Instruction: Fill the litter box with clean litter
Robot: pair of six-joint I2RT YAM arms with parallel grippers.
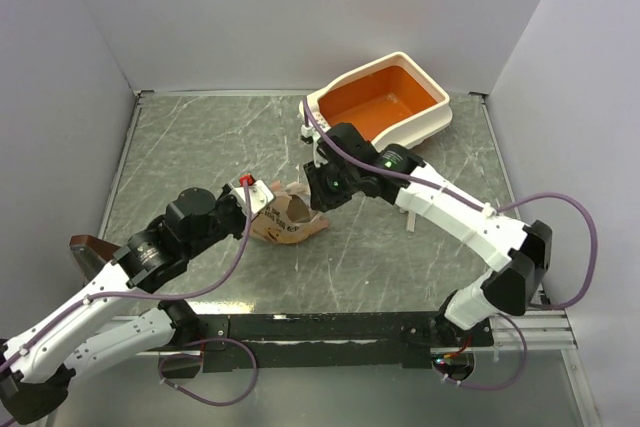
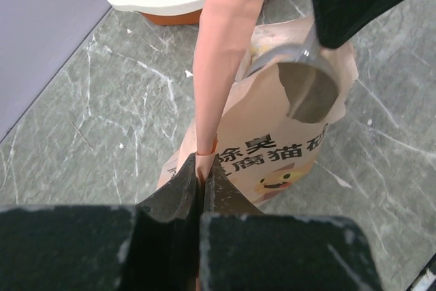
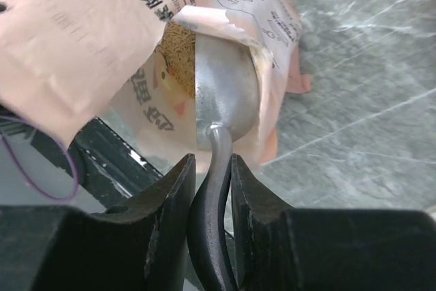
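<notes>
Marbled table holds crumpled paper bag, metal scoop, plastic litter box.

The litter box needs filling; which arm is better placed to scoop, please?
Right: the right pincer grips the scoop, its bowl at the mouth of the bag; the left pincer only pinches the bag's edge.

A pink-orange paper bag sits near the middle of the grey marble-look table. It has a cartoon face and printed letters on its front. The bowl of a shiny grey metal scoop pokes into the bag's torn open top, and pale walls stand around the table.
</notes>
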